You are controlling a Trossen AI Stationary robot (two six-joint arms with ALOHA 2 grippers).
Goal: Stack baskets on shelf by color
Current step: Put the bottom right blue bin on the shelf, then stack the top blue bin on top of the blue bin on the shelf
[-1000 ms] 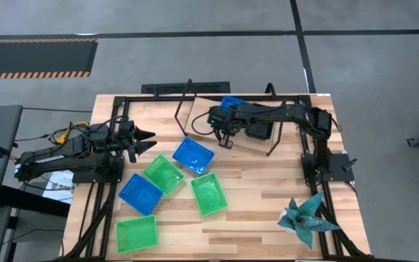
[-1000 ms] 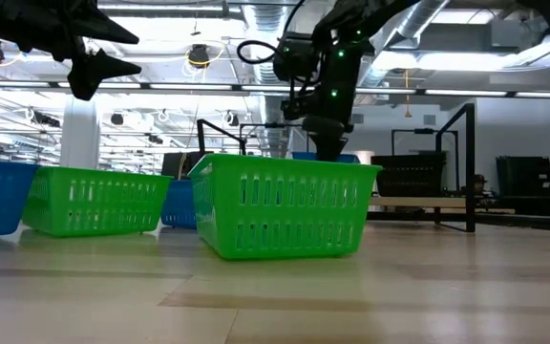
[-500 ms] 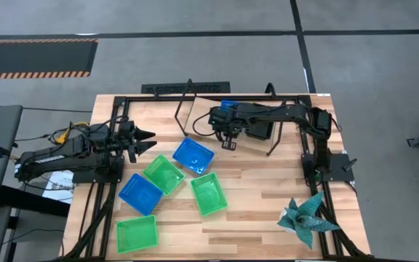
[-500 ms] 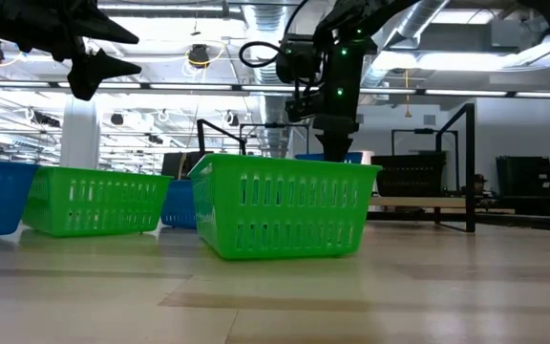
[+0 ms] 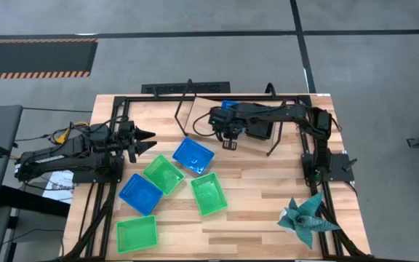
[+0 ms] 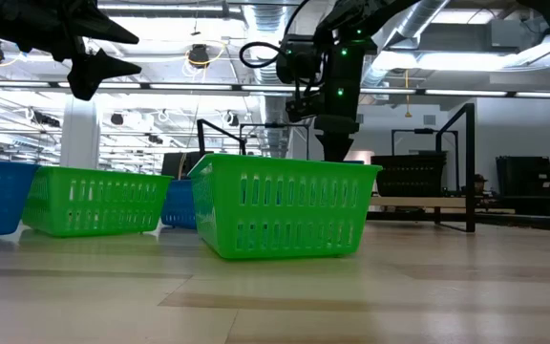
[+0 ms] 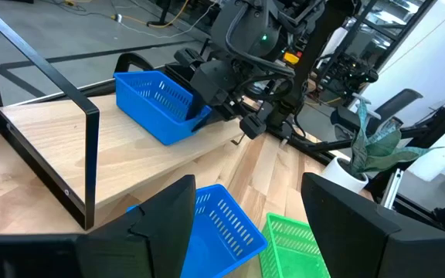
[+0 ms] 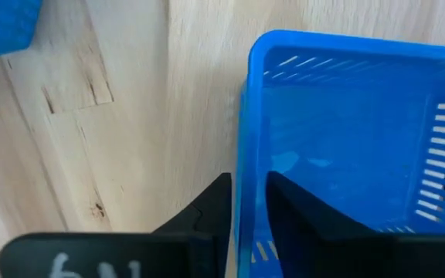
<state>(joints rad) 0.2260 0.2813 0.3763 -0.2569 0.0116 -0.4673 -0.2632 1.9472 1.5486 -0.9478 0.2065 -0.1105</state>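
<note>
The shelf (image 5: 198, 116) stands at the table's far side on thin black legs. One blue basket (image 5: 231, 105) (image 7: 157, 104) rests flat on its board, with dark baskets (image 5: 260, 131) beside it under the right arm. On the table lie two blue baskets (image 5: 193, 155) (image 5: 140, 193) and three green ones (image 5: 164, 175) (image 5: 209, 193) (image 5: 136, 234). My right gripper (image 5: 228, 143) (image 8: 242, 208) is over the shelf, astride the blue basket's wall, narrowly open. In its wrist view, a blue basket's side wall (image 8: 246, 139) shows between its fingers. My left gripper (image 5: 150, 140) waits open at the left.
A teal leafy plant (image 5: 308, 218) stands near the table's near right corner. Black frame rails run along the table's edges (image 5: 115, 124). Bare wood lies between the green baskets and the plant.
My right gripper has opened a little at the wall of the blue basket on the shelf. That basket has settled lower; the others have stayed where they were.
</note>
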